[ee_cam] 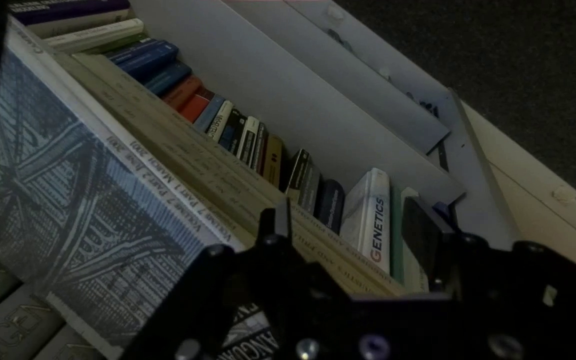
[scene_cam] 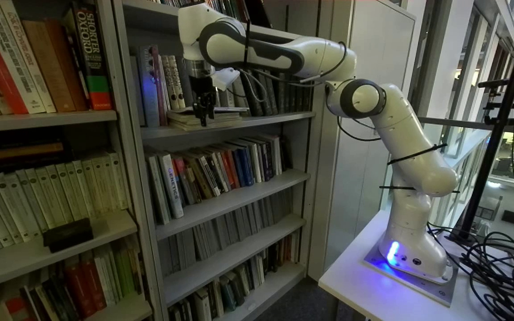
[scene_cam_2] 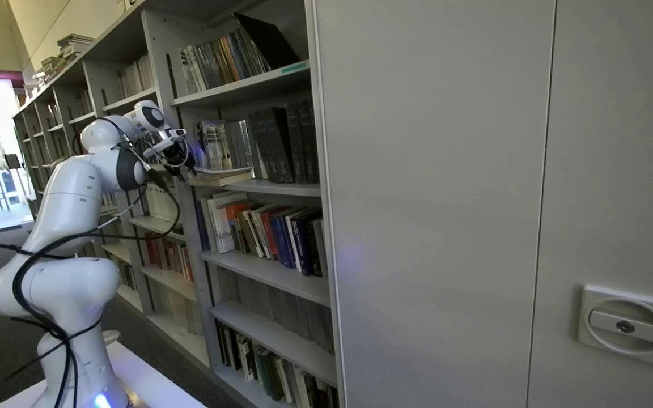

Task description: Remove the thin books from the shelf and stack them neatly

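Thin books lie flat in a stack (scene_cam: pixel 208 119) at the front of the grey shelf (scene_cam: pixel 279 118), cream spines below and paler ones on top. This pile (scene_cam_2: pixel 221 177) slightly overhangs the shelf edge. In the wrist view the uppermost book (ee_cam: pixel 78 185) has a blue-grey patterned cover. Slim upright volumes (scene_cam: pixel 172 82) stand behind the stack. My gripper (scene_cam: pixel 208 117) points down in front of the pile's spines. In the wrist view the gripper (ee_cam: pixel 345 217) is open, its fingers well apart with nothing held; whether a finger touches the spines I cannot tell.
Dark thick volumes (scene_cam_2: pixel 298 141) stand on the same shelf. One board lower is a row of mixed books, including a white Genetics book (ee_cam: pixel 375 220). A grey upright (scene_cam: pixel 127 133) separates the neighbouring bookcase of thick volumes. My base stands on a white table (scene_cam: pixel 355 263).
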Robot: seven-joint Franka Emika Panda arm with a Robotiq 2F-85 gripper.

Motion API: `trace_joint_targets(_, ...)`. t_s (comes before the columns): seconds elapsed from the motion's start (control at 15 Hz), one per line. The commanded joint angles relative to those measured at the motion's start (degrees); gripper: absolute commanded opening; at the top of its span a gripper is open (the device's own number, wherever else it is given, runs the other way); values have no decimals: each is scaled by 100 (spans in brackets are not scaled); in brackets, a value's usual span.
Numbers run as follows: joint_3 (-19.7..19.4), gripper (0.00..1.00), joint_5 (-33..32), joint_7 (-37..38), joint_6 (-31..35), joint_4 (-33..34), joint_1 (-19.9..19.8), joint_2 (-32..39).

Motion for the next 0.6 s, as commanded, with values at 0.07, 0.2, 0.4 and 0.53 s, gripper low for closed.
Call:
trace_joint_targets(0.07,8,99,-36,-222,-144,-204,-33,-550)
trace_joint_targets(0.2,4,100,-4,-224,-228,-231,-67,-706)
trace_joint_targets(0.4,-10,100,24,-185,-345,-246,-137,-885)
trace_joint_targets(0.53,-64,100,-14,-147,-571,-269,-171,-967)
